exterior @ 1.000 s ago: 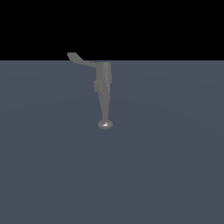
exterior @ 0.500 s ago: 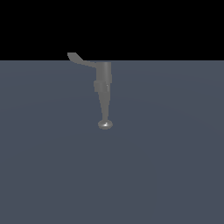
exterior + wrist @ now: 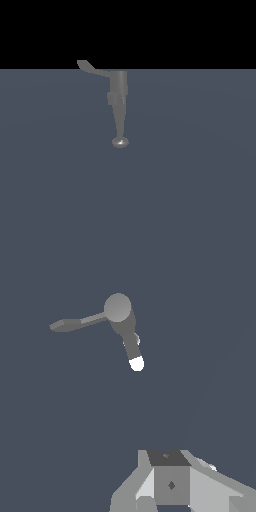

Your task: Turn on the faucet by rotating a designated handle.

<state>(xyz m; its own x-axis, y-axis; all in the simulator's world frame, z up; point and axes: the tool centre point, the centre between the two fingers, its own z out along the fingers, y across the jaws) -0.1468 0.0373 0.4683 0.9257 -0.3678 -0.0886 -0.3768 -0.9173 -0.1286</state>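
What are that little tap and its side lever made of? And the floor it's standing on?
The faucet looks like grey metal: its rounded spout tip catches a bright highlight, suggesting a polished finish. The handle has the same grey but looks duller, perhaps brushed or cast metal. The surface is flat, matte blue-grey with no texture, so its material cannot be told. This is a simulator's render, so looks are only a hint.

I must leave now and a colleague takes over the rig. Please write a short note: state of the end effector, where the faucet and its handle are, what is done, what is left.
End effector: only partly seen in the wrist view, away from the faucet, touching nothing; open or shut cannot be told. It does not show in the exterior view.
Faucet: stands on the grey floor, spout pointing toward the exterior camera.
Handle: sticks out from the faucet's top toward the exterior view's left.
Done: nothing visible; handle not contacted.
Left: reach the handle, rotate it.
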